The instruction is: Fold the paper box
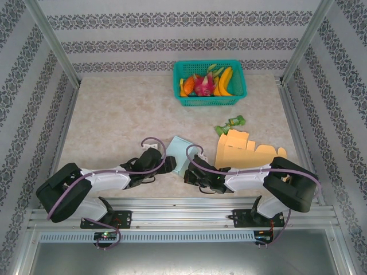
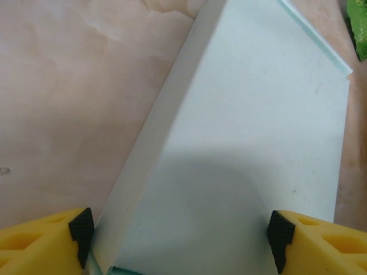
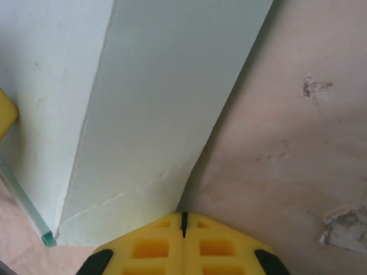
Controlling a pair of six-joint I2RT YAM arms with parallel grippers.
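Observation:
The paper box (image 1: 182,150) is pale blue-green and lies partly folded on the table between my two grippers. My left gripper (image 1: 170,165) is open wide over its near end. In the left wrist view the box's panel (image 2: 246,143) spans the gap of the left gripper (image 2: 182,235); one pad sits at the folded left edge, the other over the panel. My right gripper (image 1: 190,173) is shut, empty, with its tip (image 3: 183,220) against the lower edge of a raised box flap (image 3: 160,103).
A flat orange cardboard blank (image 1: 243,152) lies just right of the box. A green wrapped item (image 1: 230,124) sits behind it. A teal basket (image 1: 209,102) of fruit stands at the back. Walls close in the table on both sides.

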